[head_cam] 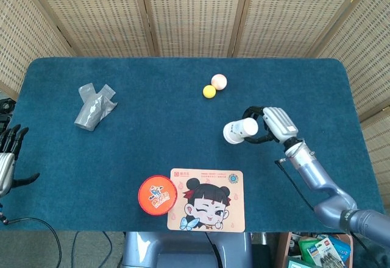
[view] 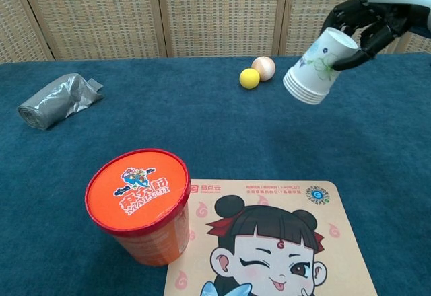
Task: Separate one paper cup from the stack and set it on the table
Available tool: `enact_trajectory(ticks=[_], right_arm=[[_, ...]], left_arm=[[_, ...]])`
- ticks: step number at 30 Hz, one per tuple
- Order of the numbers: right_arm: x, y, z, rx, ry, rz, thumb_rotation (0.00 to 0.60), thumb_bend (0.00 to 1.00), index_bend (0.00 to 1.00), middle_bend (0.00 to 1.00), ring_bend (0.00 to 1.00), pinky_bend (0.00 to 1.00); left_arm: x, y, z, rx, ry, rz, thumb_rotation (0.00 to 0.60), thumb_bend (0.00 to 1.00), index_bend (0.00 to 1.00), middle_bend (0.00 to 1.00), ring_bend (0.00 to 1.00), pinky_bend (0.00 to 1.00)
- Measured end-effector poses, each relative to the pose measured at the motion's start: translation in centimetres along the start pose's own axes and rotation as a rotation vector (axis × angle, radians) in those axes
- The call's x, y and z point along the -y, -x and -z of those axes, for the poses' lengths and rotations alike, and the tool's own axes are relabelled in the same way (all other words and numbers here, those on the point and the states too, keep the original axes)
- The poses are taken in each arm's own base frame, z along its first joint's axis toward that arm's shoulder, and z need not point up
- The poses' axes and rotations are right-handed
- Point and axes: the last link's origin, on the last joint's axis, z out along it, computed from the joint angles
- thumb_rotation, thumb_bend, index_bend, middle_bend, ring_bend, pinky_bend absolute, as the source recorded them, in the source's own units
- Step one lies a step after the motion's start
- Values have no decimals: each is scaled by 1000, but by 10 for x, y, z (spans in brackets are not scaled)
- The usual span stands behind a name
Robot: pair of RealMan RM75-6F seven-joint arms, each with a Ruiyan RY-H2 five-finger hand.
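1. The right hand [head_cam: 272, 123] holds the cup stack [head_cam: 240, 130] by its closed end, dark fingers [view: 355, 19] curled around it.
2. In the chest view the stack [view: 316, 68] hangs tilted in the air, clear of the table [head_cam: 183, 140], rims pointing down and toward the table's middle.
3. From the head view the stack sits over the right half of the table, between the two balls and the right edge.
4. Several rims show nested at the stack's open end; no cup has been separated from it yet.
5. The cups are white with a faint green floral print on the side.
6. The left hand [head_cam: 7, 158] shows only in the head view, over the table's left edge near the front corner. It holds nothing and its fingers are spread apart.
7. A yellow ball [head_cam: 209, 91] and a pinkish ball [head_cam: 219, 81] lie touching each other toward the back edge, slightly right of centre.
8. A crumpled grey bag [head_cam: 93, 106] lies near the left edge, in the back half of the table.
9. An orange tub [view: 139, 203] with a red-rimmed lid stands at the front edge, left of centre.
10. A cartoon mat [head_cam: 206, 198] lies flat at the front edge, just beside the tub on its right; its near edge hangs a little over the table's front.
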Motion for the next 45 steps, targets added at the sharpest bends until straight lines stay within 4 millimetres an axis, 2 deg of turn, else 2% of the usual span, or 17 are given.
enact_trajectory(ticks=[4,8,12,19,23,26,31,35,40,45], right_arm=[[19,-2,-20,9,36,-147,600,517,575,578,468,707],[37,6,-38,39,94,-356,600,517,575,577,468,707],[59,25,-51,101,145,-581,600,527,575,577,468,707],[87,43,-61,170,183,-831,600,546,575,580,468,707],[90,45,-61,179,196,-879,600,546,575,580,468,707],[90,47,-61,182,214,-910,600,546,575,580,468,707],[91,53,-62,201,240,-933,600,546,575,580,468,707],[90,56,-62,215,248,-929,600,546,575,580,468,707],[89,55,-60,234,250,-930,600,546,575,581,468,707],[90,53,-59,233,248,-935,600,546,576,582,468,707]], left_arm=[[-10,-3,-20,-30,71,1,600,96,0,0,0,0],[-33,-6,-54,-71,171,7,600,96,0,0,0,0],[-67,-6,-86,-125,310,-1,600,97,0,0,0,0],[-130,3,-122,-182,489,32,600,98,0,0,0,0],[-154,6,-132,-191,533,53,600,98,23,0,0,0],[-171,8,-137,-210,551,65,600,99,110,0,0,0],[-211,12,-146,-247,596,99,600,102,248,0,0,0],[-237,11,-149,-268,622,122,600,174,321,0,0,0],[-264,12,-150,-275,648,135,600,177,325,0,0,0],[-279,16,-150,-275,660,136,600,188,331,0,0,0]])
